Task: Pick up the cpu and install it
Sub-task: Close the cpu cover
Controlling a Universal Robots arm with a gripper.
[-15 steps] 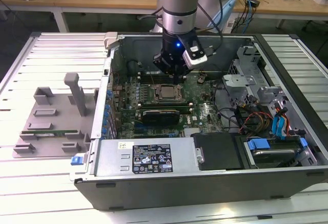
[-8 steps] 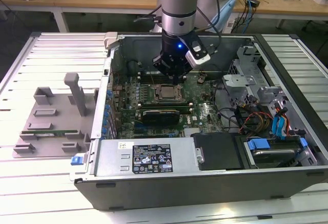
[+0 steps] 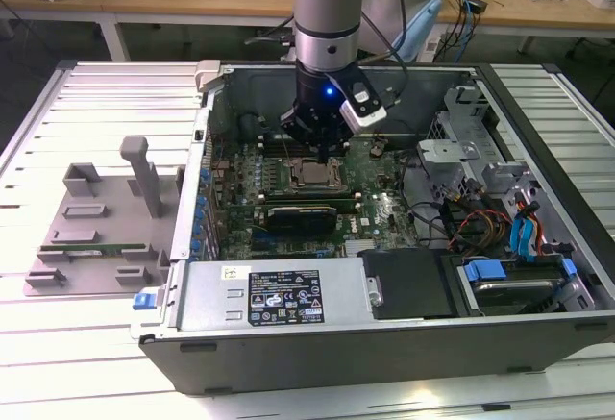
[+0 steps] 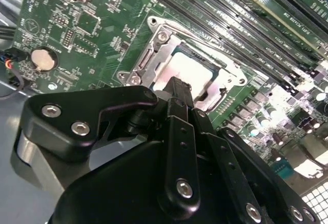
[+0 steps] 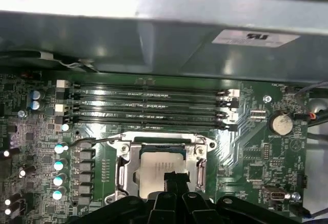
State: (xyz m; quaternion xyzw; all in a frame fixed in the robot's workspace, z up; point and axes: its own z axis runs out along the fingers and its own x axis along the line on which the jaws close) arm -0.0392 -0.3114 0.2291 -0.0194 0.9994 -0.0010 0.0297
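Your arm stands inside the open computer case (image 3: 288,343) on the desk (image 3: 58,362), its end effector (image 3: 322,154) poised directly over the motherboard (image 3: 384,210). The cpu (image 3: 315,174) lies flat in the metal socket frame (image 4: 154,55). In the exterior view it is near the board's middle, with the silver-grey power supply (image 3: 288,297) at 6 o'clock from it.

In both wrist views the end effector (image 4: 177,86) (image 5: 175,178) has its fingers drawn together with nothing between them. Their tip sits over one edge of the cpu's (image 4: 195,70) (image 5: 154,170) silver top plate, and you cannot tell whether it touches or just clears it. The memory slots (image 5: 148,106) run alongside the socket, just beside it. A grey parts tray (image 3: 96,228) rests on the desk at 9 o'clock from the case, well apart from the work.

Judge the chip as light, thin and rigid, with a smooth lid that may slip under a poor grip. It is probably fragile on its underside and easily spoiled by tilt or pressure. The safest hold looks to be across two opposite edges at the green rim, keeping it level, never a squeeze on the lid's face.
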